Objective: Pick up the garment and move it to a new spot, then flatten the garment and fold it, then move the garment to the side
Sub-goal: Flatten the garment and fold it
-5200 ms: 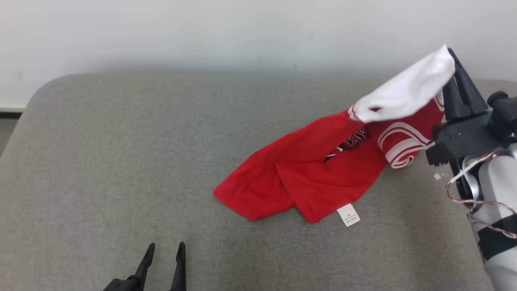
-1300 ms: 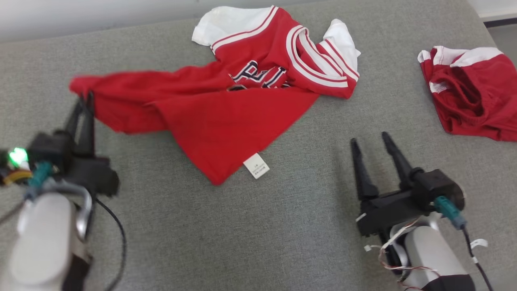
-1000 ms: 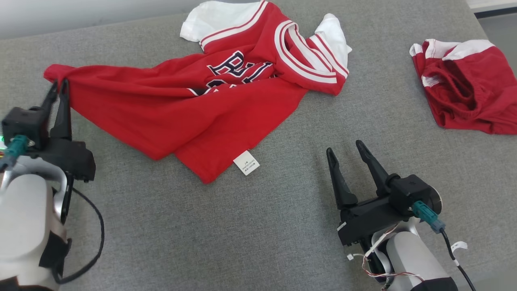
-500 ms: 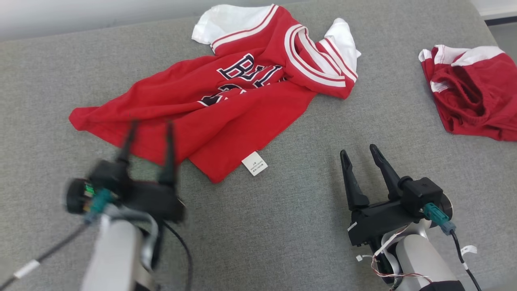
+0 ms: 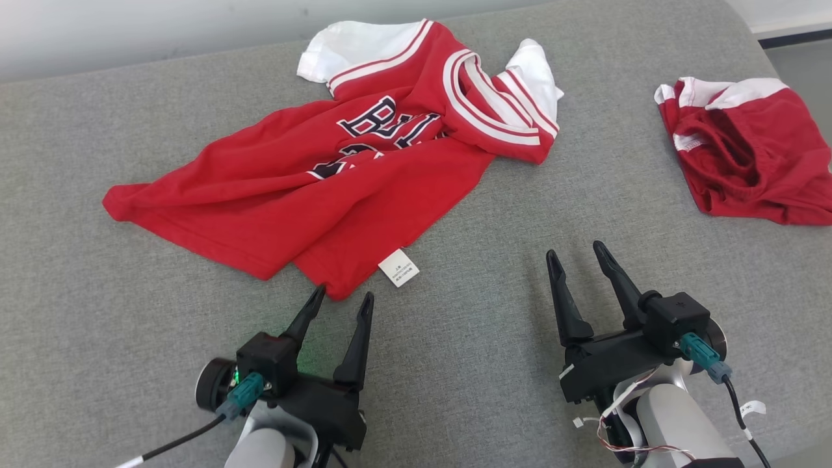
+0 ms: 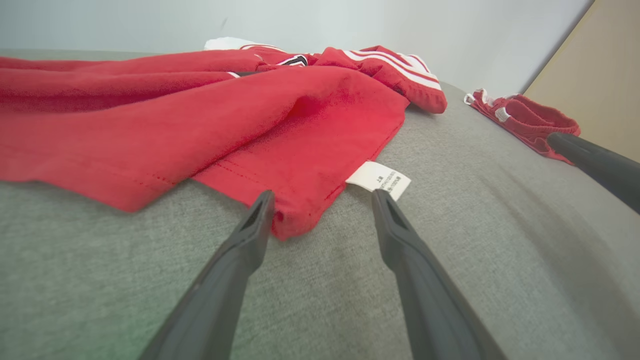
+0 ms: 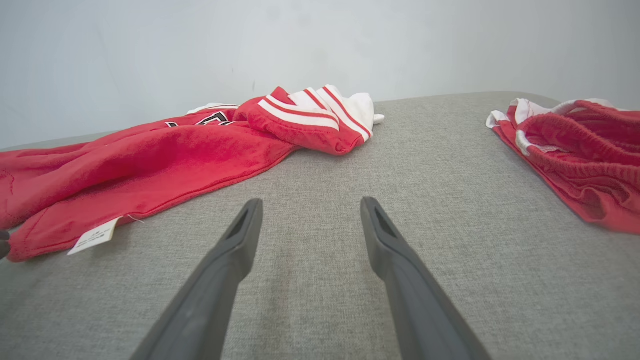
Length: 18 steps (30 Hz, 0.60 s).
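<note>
One red jersey (image 5: pixel 338 182), bearing one white label (image 5: pixel 398 268), and one pair of red shorts (image 5: pixel 747 169) are lying apart on one grey cushion (image 5: pixel 455 364). The left gripper (image 5: pixel 342 296) and right gripper (image 5: pixel 575 250), two in all, are standing spread, holding nothing.

Right of the red jersey (image 5: pixel 260 195), bare grey fabric surface (image 5: pixel 585 182) lies open for passage; farther right, crumpled red shorts (image 5: pixel 747 175) obstruct.

A grey fabric surface (image 5: pixel 455 364) carries a rumpled red jersey (image 5: pixel 292 188) and red shorts (image 5: pixel 747 169), well apart.
</note>
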{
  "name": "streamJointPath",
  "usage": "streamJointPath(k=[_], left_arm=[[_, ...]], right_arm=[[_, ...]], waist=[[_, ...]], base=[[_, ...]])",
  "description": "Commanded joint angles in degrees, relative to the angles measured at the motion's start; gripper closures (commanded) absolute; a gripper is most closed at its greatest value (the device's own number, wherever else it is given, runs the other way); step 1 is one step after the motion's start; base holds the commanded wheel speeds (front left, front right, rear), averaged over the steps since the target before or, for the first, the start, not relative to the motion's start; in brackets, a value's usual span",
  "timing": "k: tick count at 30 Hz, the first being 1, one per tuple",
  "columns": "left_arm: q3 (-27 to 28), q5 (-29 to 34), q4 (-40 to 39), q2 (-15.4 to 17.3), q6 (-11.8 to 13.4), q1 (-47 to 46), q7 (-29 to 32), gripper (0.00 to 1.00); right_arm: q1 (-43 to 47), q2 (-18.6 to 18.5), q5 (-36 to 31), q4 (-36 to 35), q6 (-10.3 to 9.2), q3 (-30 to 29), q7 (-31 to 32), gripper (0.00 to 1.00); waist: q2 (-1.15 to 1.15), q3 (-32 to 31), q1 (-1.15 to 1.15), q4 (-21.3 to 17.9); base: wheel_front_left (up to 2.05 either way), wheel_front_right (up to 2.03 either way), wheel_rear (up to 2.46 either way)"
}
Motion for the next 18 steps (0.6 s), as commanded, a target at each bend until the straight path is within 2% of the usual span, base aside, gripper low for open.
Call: streamJointPath(k=[1,9,16,18], left_arm=[[0.1,0.0,0.2,0.1,-0.1,0.9,-0.2,0.0],[2.2,-0.1,1.1,0.1,0.2,1.6,-0.2,0.0],[1.9,-1.8,1.3,0.1,0.0,0.2,-0.2,0.0],[1.9,-1.9,1.4,0.0,-0.1,-0.3,-0.2,0.14]], right_arm=[[0.5,0.3,-0.2,-0.3,-0.17,-0.1,0.0,0.0],[-0.4,0.1,0.0,0.0,-0.17,0.3,0.0,0.0],[-0.4,0.1,0.3,-0.1,-0.16,0.9,0.0,0.0],[-0.2,0.0,0.4,0.0,-0.16,0.9,0.0,0.0]], waist=[[0.0,0.1,0.0,-0.1],[0.0,0.3,0.0,-1.1],[0.0,0.1,0.0,-1.9],[0.0,0.1,0.0,-2.0]], base=[[0.0,0.0,0.0],[0.0,0.0,0.0],[0.0,0.0,0.0],[0.0,0.0,0.0]])
